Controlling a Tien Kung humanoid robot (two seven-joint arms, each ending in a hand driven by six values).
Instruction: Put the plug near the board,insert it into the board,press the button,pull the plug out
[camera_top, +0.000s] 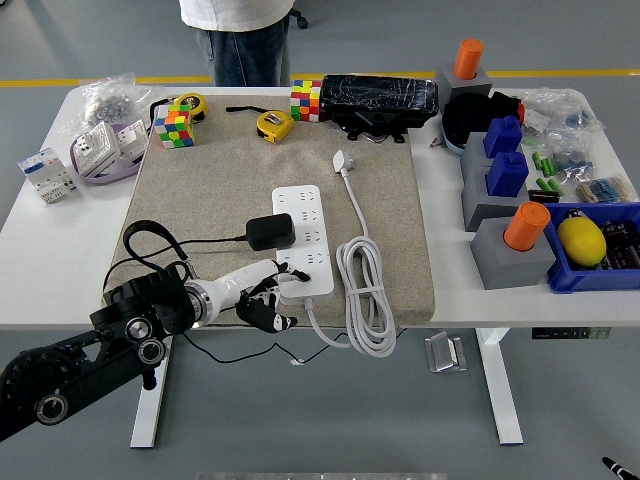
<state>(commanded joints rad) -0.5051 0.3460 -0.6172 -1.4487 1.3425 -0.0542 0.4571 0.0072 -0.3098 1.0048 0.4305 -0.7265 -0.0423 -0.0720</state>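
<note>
The white power strip (303, 235) lies on the beige mat (220, 180). A black plug (270, 232) sits against the strip's left side at a middle socket; I cannot tell how deep it is in. Its thin black cable (150, 238) loops left toward my arm. My left hand (262, 292) is at the strip's near left corner. Its fingers are loosely bent and hold nothing. One white finger (272, 268) points at the strip's near end, by its button. The strip's own white cord (365, 295) is coiled to the right, and its plug (343, 160) lies loose on the mat.
Two Rubik's cubes (172, 127) and yellow tape measures (273, 124) lie along the mat's far edge, next to a black box (380, 98). Grey blocks with blue and orange pegs (505, 230) and a blue bin (600, 250) crowd the right side. A person (240, 30) stands at the far side.
</note>
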